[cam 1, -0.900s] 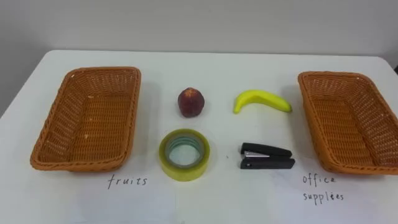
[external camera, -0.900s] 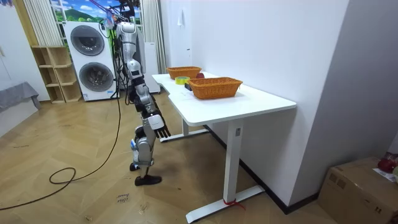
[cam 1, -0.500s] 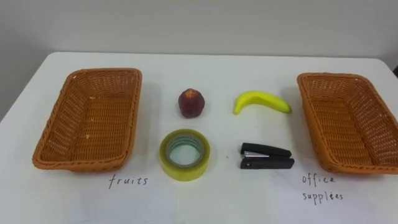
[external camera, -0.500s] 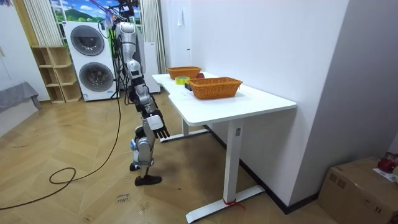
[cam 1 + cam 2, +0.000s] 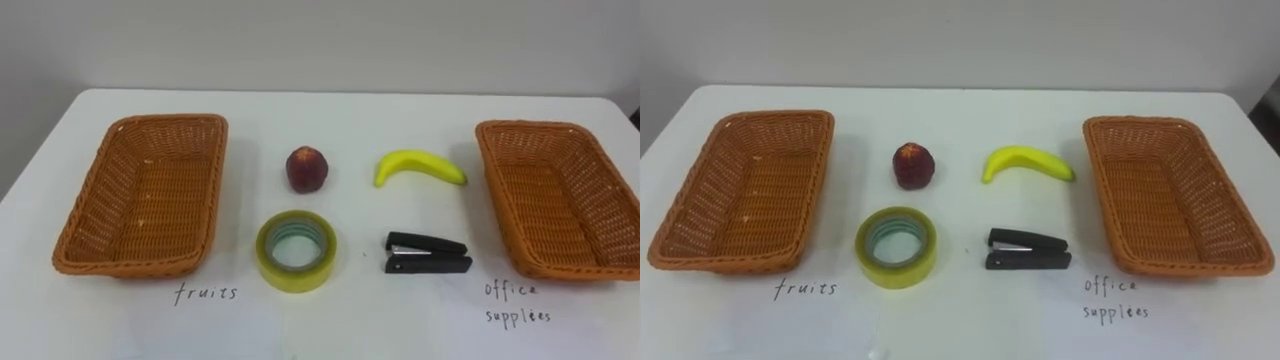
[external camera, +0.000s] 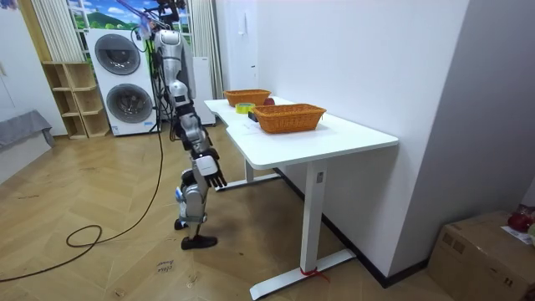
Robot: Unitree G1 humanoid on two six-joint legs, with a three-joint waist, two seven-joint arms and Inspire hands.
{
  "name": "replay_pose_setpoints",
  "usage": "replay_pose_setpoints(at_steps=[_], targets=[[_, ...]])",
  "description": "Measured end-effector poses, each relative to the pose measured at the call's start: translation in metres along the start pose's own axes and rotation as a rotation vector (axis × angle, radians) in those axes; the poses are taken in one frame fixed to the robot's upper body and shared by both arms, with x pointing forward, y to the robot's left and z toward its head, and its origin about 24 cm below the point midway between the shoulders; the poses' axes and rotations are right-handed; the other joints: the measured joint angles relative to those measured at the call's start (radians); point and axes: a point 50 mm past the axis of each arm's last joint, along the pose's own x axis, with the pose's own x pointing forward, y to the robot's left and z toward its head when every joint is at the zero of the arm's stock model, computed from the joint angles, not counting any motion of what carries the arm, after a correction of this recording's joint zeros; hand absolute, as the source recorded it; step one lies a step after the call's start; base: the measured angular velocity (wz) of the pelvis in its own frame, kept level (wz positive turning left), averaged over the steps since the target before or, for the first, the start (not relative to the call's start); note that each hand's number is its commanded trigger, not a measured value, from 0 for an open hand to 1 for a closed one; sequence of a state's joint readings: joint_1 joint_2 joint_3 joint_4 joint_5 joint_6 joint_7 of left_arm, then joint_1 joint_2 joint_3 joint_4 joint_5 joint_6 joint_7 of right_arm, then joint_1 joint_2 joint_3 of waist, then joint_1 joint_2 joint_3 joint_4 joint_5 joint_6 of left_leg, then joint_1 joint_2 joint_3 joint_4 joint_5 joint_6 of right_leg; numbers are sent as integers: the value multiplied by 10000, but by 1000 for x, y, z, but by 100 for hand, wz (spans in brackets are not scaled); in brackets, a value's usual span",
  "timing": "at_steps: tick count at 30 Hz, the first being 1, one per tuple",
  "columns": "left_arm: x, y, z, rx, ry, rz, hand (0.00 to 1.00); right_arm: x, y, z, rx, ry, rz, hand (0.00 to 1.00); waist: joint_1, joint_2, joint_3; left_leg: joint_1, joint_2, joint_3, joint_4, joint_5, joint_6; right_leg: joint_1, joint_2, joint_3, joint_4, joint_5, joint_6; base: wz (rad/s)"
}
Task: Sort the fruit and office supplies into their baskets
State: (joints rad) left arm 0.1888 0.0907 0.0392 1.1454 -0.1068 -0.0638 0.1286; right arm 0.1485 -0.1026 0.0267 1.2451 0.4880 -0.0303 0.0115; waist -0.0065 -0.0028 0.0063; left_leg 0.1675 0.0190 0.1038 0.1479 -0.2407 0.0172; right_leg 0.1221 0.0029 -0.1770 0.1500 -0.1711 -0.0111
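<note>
On the white table [image 5: 360, 320], a dark red peach [image 5: 307, 168] and a yellow banana [image 5: 418, 165] lie side by side in the middle. In front of them are a yellow tape roll [image 5: 292, 274] and a black stapler [image 5: 428, 254]. The left wicker basket [image 5: 150, 195] has "fruits" handwritten before it. The right wicker basket [image 5: 550, 200] has "office supplies" before it. Both baskets hold nothing. In the room view I stand at the table's long side, and my right hand [image 6: 210, 171] hangs open below the tabletop, apart from everything.
The table's back edge meets a white wall. In the room view, washing machines [image 6: 125, 100] and a shelf [image 6: 71, 100] stand behind me. A cardboard box [image 6: 485, 251] sits at the room view's lower right. Bare tabletop lies in front of the items.
The eye view has shifted slightly, so everything on the table sits a little lower in the picture. No item has moved. My right arm has swung a touch.
</note>
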Motion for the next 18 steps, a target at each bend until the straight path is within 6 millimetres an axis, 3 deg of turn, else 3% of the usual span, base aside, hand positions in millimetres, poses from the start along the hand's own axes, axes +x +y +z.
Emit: replay_pose_setpoints(at_steps=[10,18], targets=[[-2,16,-12,-452,578,531,0,-6,-29,-21,2928,518,-1644,0,-317,-72,-36,-9,-4,23,-16,0,1,-38,17,142,22,-15,-5,-1],[-3,21,-18,-672,884,918,0,-7,-41,-1,5788,-239,-2634,0,-660,-211,-81,12,-4,153,12,0,1,-99,40,342,55,-18,-9,-5]])
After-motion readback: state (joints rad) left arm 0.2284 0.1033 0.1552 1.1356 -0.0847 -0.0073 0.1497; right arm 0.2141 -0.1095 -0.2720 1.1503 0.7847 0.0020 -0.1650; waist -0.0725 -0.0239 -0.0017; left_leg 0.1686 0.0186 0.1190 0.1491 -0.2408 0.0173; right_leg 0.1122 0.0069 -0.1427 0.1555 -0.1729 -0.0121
